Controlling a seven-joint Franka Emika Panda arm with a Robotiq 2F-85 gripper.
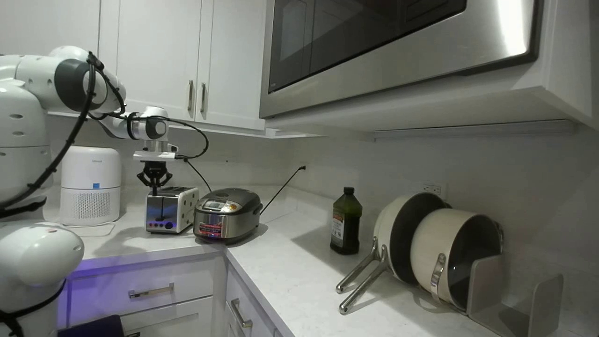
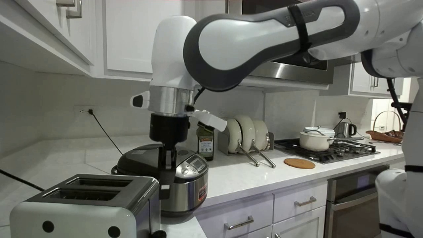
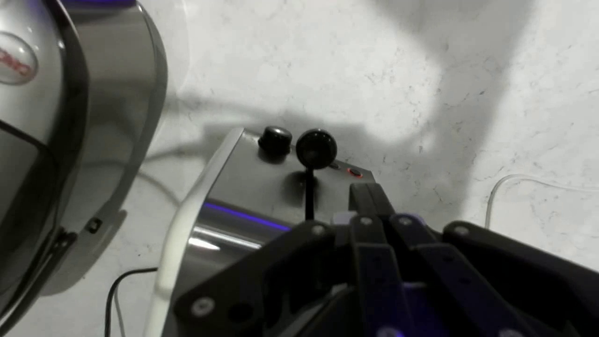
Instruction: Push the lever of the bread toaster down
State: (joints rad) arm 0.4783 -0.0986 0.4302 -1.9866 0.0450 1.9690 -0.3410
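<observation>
Toaster lever — lower than end effector, apart

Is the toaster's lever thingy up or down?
Down, it looks like: in an exterior view the lever sits low on the toaster, just above the buttons, its slot running upward.

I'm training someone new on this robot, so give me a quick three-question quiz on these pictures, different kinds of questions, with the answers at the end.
1. Multiple choice: where is the lever knob on the toaster?
a) on its top
b) high on its front
c) low on its front

2. True or false: the tool is shut.

3. Count: how many bread slots show in the toaster's top?

Key: 1. c; 2. true; 3. two.
</observation>
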